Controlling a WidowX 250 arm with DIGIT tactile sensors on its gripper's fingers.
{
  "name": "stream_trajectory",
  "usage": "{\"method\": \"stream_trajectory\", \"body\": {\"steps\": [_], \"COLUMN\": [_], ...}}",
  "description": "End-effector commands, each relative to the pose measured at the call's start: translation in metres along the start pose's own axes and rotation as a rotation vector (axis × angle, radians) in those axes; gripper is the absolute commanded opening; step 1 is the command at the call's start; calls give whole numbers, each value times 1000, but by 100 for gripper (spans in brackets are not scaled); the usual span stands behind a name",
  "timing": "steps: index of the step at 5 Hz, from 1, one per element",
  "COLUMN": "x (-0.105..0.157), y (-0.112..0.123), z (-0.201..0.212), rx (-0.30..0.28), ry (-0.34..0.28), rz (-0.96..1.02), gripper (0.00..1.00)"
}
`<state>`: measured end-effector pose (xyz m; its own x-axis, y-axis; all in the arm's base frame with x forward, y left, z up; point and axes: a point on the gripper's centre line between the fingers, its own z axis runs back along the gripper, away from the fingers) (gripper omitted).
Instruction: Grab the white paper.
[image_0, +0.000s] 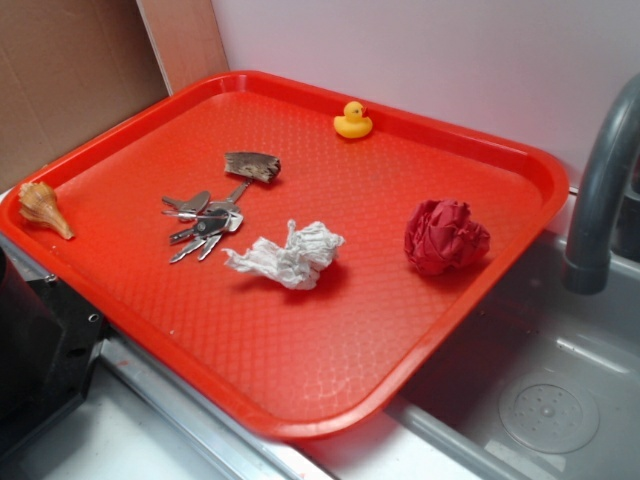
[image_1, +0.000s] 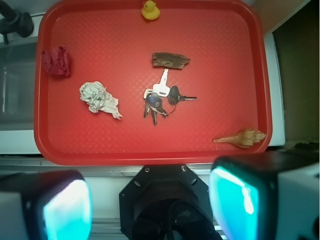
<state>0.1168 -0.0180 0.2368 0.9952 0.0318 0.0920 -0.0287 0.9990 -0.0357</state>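
The white paper lies near the middle of the red tray, just beside the key bunch on one side and well apart from the crumpled red paper ball on the other. It looks very light and soft, a loose wrinkled wad that should crush a little under pressure and spring back rather than slip. Its raised, bulkier end, the one toward the red ball, seems the best place to take hold; the thin pointed tail toward the keys would likely fold away from the fingers.

In the wrist view the gripper hangs high, off the near edge of the tray, and its fingers are spread wide with nothing between them.

Counted on the tray: one white paper wad, one red paper ball, one key bunch, one yellow rubber duck at the far rim, one brown piece of bark just beyond the keys, and one seashell at the rim. The tray sits over a sink by a grey faucet.
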Motion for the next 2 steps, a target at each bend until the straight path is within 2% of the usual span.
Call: {"method": "stream_trajectory", "body": {"steps": [1,2], "x": [0,17], "y": [0,-21], "z": [0,-34], "rx": [0,-65], "ry": [0,-62], "rz": [0,-248], "gripper": [100,100]}}
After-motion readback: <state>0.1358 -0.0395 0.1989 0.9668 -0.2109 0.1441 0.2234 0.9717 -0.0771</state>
